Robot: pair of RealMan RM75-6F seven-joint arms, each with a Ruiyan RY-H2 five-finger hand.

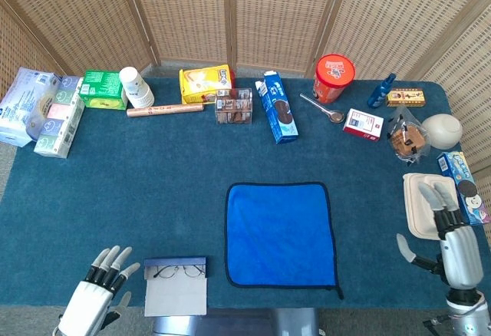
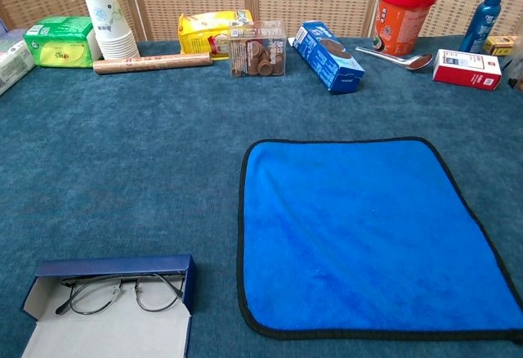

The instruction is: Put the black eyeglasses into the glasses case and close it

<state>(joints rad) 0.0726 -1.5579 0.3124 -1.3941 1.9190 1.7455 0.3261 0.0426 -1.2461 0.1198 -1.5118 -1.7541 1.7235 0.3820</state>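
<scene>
The black eyeglasses (image 2: 121, 293) lie folded inside the open glasses case (image 2: 106, 325), which sits at the near edge of the bench (image 1: 115, 190), toward its left corner. The case's dark blue wall stands up along the far side and its pale flap lies flat toward the near edge, so it is not yet closed. Just to the right of the case, with a strip of bare carpet-like cover between them, lies the blue cloth (image 1: 280, 234), flat and black-trimmed, reaching almost to the near edge.

Around the case there is open bench to the far side and to the left; a wide band stays free between it and the row of goods along the back, among them the stack of paper cups (image 1: 135, 87), the yellow box (image 1: 205, 83) and the blue biscuit carton (image 1: 276, 107).

The left hand (image 1: 96, 301) hangs at the near left corner, just left of the case and apart from it, fingers spread and pointing away, holding nothing. The right hand (image 1: 449, 240) is upright at the near right edge, fingers splayed and empty, over the white clamshell container (image 1: 430, 205).
</scene>
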